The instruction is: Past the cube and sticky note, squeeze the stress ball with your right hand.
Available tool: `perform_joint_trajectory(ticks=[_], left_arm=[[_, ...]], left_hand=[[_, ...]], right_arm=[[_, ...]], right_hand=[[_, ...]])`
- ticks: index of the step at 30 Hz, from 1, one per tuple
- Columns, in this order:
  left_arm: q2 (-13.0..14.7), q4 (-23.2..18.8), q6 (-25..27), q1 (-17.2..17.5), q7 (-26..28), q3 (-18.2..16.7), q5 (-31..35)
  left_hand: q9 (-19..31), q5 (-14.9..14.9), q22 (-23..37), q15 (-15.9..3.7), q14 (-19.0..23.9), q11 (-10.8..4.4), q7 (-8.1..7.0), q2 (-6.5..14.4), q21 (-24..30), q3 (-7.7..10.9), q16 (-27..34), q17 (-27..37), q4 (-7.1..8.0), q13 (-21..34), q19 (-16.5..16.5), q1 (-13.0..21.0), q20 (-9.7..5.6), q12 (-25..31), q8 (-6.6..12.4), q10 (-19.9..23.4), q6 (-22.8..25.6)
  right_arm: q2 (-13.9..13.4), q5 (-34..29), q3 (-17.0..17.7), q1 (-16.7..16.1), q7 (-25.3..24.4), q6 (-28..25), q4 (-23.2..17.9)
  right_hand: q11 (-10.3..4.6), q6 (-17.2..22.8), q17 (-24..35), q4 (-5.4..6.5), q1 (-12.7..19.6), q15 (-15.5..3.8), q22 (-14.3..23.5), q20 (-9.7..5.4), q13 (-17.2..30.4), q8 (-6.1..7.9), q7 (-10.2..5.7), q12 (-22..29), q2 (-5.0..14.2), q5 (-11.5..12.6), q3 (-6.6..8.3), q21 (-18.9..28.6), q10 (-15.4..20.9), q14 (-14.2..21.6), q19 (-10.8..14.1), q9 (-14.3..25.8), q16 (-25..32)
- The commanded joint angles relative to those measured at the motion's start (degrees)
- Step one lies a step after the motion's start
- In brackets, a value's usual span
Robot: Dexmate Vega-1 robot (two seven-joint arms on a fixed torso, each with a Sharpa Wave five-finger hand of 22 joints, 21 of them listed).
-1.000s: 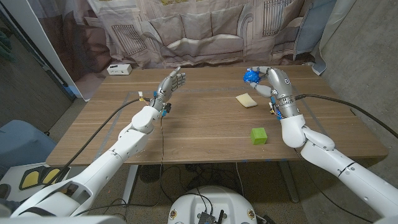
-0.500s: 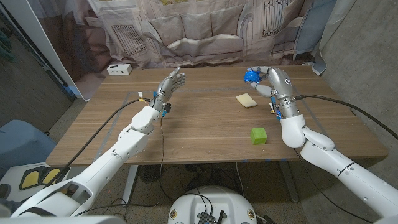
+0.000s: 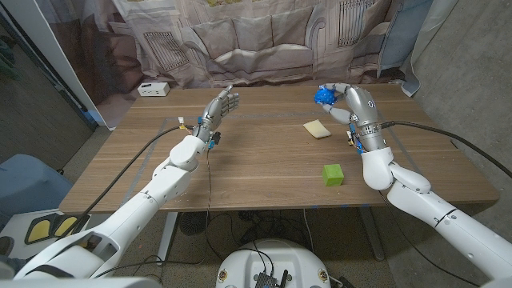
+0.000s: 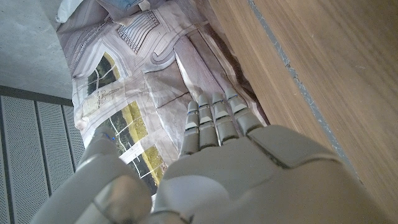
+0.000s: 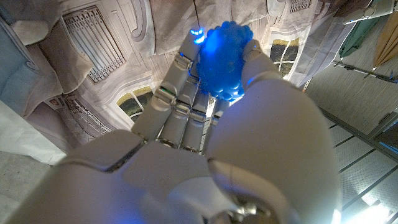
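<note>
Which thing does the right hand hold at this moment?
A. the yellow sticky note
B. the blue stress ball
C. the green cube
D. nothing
B: the right hand grips the blue ball at the far side of the table, and the right wrist view shows its fingers wrapped around the ball, while the cube and the note lie untouched nearer the robot.

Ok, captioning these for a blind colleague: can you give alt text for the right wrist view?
The robot's right hand, seen from behind, grips a bumpy blue stress ball in its fingers. Behind them hangs a printed cloth backdrop showing the inside of a room.
</note>
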Motion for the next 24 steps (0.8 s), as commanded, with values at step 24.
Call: perform_joint_trajectory(ticks=[24], left_arm=[[-0.9,2.1,-0.3,-1.1,-0.1,0.1,-0.2]], left_hand=[[0.3,0.0,0.2,-0.22,0.5,0.19,0.12,0.5,0.2,0.11,0.0,0.2,-0.50,0.3,0.5,0.2,-0.01,0.0,0.05,0.4,0.5]], right_arm=[[-0.9,0.1,-0.2,0.0,2.1,-2.5,-0.9]], right_hand=[[1.10,-4.0,0.2,0.73,0.5,-4.71,-0.2,1.67,-0.8,-1.91,1.45,-2.1,3.98,-0.6,-1.02,-1.6,-3.5,-2.2,-4.5,-1.1,-2.8]])
